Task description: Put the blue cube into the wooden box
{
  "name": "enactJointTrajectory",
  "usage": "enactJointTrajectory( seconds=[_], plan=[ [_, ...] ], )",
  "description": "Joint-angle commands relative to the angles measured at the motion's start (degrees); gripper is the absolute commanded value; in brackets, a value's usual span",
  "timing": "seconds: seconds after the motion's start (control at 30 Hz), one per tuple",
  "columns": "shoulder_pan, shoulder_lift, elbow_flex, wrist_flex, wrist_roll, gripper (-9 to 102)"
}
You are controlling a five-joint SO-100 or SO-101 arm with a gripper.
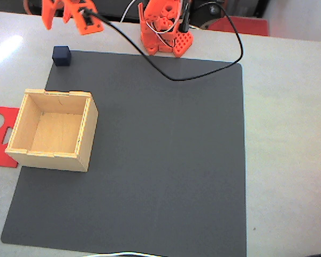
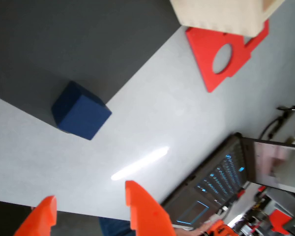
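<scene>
The blue cube (image 1: 61, 55) is small and dark navy and sits on the far left corner of the dark mat (image 1: 160, 155). In the fixed view my orange gripper (image 1: 58, 20) hovers above and just behind the cube, open and empty. The wrist view has the blue cube (image 2: 81, 110) ahead of my gripper (image 2: 88, 194), apart from both orange fingertips (image 2: 142, 209). The wooden box (image 1: 53, 128) is light plywood with no lid and stands empty on the mat's left side, nearer the camera than the cube. Its corner (image 2: 221, 14) shows at the top of the wrist view.
A flat red cutout piece (image 1: 0, 134) lies on the white table left of the box, also seen as the red cutout (image 2: 226, 54) in the wrist view. The orange arm base (image 1: 163, 27) stands at the back with a black cable (image 1: 203, 72) looping onto the mat. A laptop (image 2: 221, 182) lies on the table near its edge.
</scene>
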Motion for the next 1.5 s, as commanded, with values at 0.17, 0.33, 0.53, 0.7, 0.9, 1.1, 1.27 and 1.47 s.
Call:
enactJointTrajectory(
  seconds=[0.17, 0.33, 0.53, 0.7, 0.9, 1.1, 1.27, 1.47],
  plan=[
    [0.3, -3.7, -2.7, -3.1, 0.0, 18],
    [0.1, -8.9, -3.7, -5.2, -3.1, 22],
    [0.2, -13.4, -4.8, -5.4, -3.6, 22],
    [0.0, -13.7, -4.7, -5.4, -3.6, 22],
    [-0.1, -15.2, -4.7, -5.6, -5.0, 23],
    [0.0, -15.3, -4.5, -7.0, -6.9, 30],
    [-0.1, -17.1, -4.4, -8.3, -7.0, 31],
    [-0.1, -22.5, -4.4, -9.8, -7.1, 31]
  ],
)
